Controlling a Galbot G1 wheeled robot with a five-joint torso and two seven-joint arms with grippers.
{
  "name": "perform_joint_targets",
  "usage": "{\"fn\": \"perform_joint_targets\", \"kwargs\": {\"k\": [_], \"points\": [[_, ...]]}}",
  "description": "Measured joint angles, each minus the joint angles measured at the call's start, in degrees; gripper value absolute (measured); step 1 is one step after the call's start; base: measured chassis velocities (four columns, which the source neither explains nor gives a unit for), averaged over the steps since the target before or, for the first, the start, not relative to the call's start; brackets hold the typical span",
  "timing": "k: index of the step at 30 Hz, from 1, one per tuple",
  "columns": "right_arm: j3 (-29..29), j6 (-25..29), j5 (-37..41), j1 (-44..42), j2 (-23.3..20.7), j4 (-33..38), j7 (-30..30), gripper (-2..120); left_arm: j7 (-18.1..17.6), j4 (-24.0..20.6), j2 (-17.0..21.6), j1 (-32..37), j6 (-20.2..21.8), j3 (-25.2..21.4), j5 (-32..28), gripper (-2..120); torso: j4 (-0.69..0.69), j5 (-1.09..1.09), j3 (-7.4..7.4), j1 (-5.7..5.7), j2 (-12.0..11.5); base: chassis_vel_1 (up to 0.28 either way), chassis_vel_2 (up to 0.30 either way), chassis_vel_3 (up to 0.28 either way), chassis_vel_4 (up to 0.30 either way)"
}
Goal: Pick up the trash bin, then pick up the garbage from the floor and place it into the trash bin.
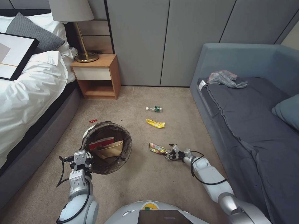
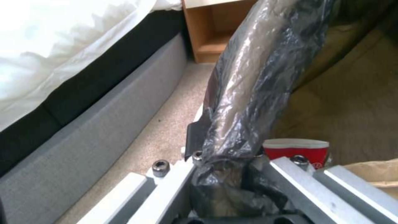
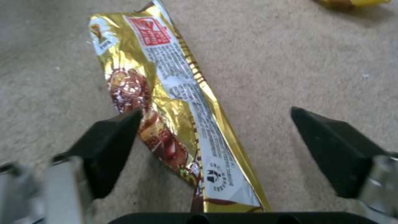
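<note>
Bin part done: trash bin (image 1: 106, 147) up off the carpet, rim pinched tight in the left pincer (image 1: 81, 157), bag liner (image 2: 244, 93) squeezed between the fingers. Already inside: a red wrapper (image 1: 100, 143) and a tan paper piece (image 1: 109, 150).

Still to go, out on the floor (image 1: 149, 186): a gold snack wrapper (image 1: 158, 149), a yellow wrapper (image 1: 155, 123) farther off, a small clear bottle (image 1: 154, 109) past that, and a tiny red scrap (image 1: 92, 120) near the bed (image 1: 31, 81).

Right pincer (image 1: 173, 152) low by the carpet, spread wide, one black finger (image 3: 112, 143) on each side of the gold snack wrapper (image 3: 174, 109), not squeezing yet. One fingertip just at the wrapper's edge; touching or not, hard to tell.

So probably about halfway: bin held, some litter in, four bits left.
</note>
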Motion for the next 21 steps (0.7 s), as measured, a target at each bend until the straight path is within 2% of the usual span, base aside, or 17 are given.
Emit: {"fn": "perform_joint_targets", "kwargs": {"k": [4, 6, 9, 10, 12, 14, 16, 18, 19, 21], "points": [[0.1, 0.5, -0.1, 1.0, 0.9, -2.0, 0.9, 66, 0.0, 0.0, 0.0, 0.4, -0.1, -0.2, 0.1, 0, 0.00, 0.00, 0.00, 0.00, 0.0, 0.000, 0.000, 0.000, 0.000], [0.1, 0.5, -0.1, 1.1, 1.1, -2.2, 1.0, 62, 0.0, -0.1, 0.0, 0.5, -0.1, -0.3, 0.1, 0, 0.00, 0.00, 0.00, 0.00, 0.0, 0.000, 0.000, 0.000, 0.000], [0.0, 0.6, 0.0, 1.2, 1.5, -2.3, 1.3, 48, -0.1, -0.1, 0.0, 0.5, -0.1, -0.2, 0.2, 0, 0.00, 0.00, 0.00, 0.00, 0.0, 0.000, 0.000, 0.000, 0.000], [0.0, 0.6, 0.0, 1.2, 1.5, -2.3, 1.3, 48, -0.1, -0.1, 0.0, 0.5, -0.1, -0.2, 0.2, 0, 0.00, 0.00, 0.00, 0.00, 0.0, 0.000, 0.000, 0.000, 0.000], [0.0, 0.6, 0.1, 1.2, 1.8, -2.3, 1.6, 39, -0.1, -0.1, -0.1, 0.5, -0.1, -0.1, 0.3, 0, 0.00, 0.00, 0.00, 0.00, 0.0, 0.000, 0.000, 0.000, 0.000], [0.0, 0.6, 0.2, 1.2, 1.8, -2.3, 1.6, 38, -0.1, -0.1, -0.1, 0.5, -0.1, -0.1, 0.3, 0, 0.00, 0.00, 0.00, 0.00, 0.0, 0.000, 0.000, 0.000, 0.000], [0.0, 0.6, 0.2, 1.2, 1.8, -2.3, 1.6, 27, -0.1, -0.1, -0.1, 0.5, -0.2, -0.1, 0.3, 0, 0.00, 0.00, 0.00, 0.00, 0.0, 0.000, 0.000, 0.000, 0.000], [0.0, 0.6, 0.2, 1.2, 1.8, -2.3, 1.6, 27, -0.1, -0.1, -0.1, 0.5, -0.2, -0.1, 0.3, 0, 0.00, 0.00, 0.00, 0.00, 0.0, 0.000, 0.000, 0.000, 0.000], [0.0, 0.6, 0.2, 1.2, 1.8, -2.3, 1.7, 18, -0.1, -0.1, -0.1, 0.5, -0.2, -0.1, 0.3, 0, 0.00, 0.00, 0.00, 0.00, 0.0, 0.000, 0.000, 0.000, 0.000], [0.0, 0.6, 0.2, 1.2, 1.9, -2.3, 1.7, 18, -0.1, -0.1, -0.1, 0.5, -0.2, -0.1, 0.3, 0, 0.00, 0.00, 0.00, 0.00, 0.0, 0.000, 0.000, 0.000, 0.000]]}}
